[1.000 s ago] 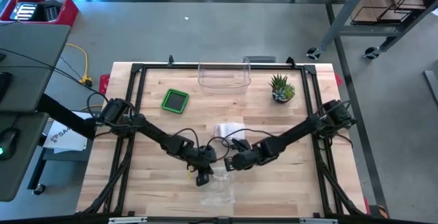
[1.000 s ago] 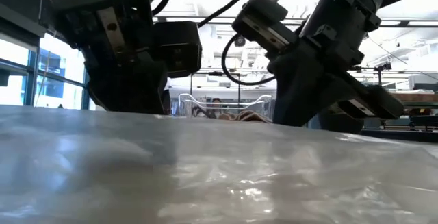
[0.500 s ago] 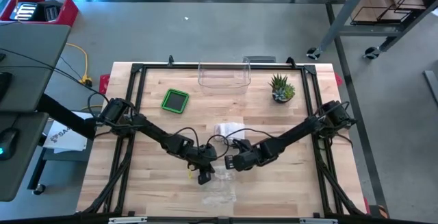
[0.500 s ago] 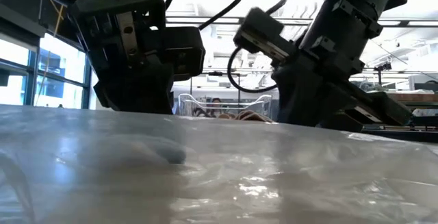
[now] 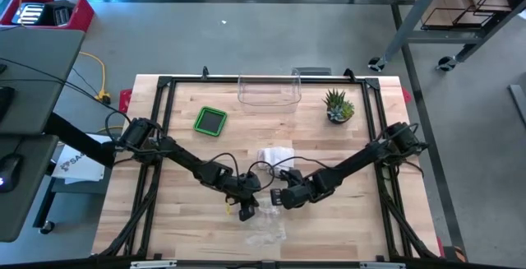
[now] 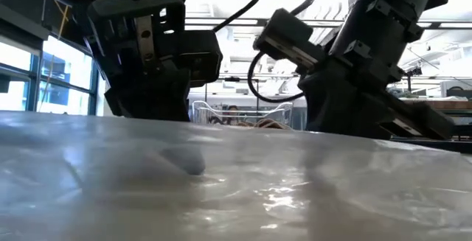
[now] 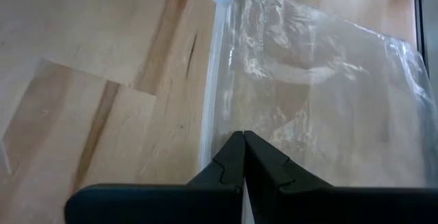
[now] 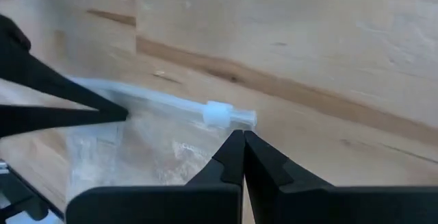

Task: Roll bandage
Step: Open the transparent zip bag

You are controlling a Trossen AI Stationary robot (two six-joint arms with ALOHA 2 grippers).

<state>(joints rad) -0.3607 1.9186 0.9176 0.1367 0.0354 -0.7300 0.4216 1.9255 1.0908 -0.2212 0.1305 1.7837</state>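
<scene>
You have a clear zip bag [image 5: 265, 224] lying flat at the table's [image 5: 345, 228] near middle; no bandage is visible in it. Left gripper, jaws pressed together, pinches its zipper edge; right gripper is shut and empty beside it. Likely still bag handling; next, work the white slider [image 8: 219, 114].

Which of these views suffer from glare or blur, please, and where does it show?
Low view: the clear plastic bag fills the foreground, soft and out of focus, with bright glare streaks. Left wrist view: sheen and wrinkle reflections on the bag, while the wooden table is evenly lit. Right wrist view: the bag's white zip slider looks slightly soft. High view: even light; the bag is nearly invisible.
</scene>
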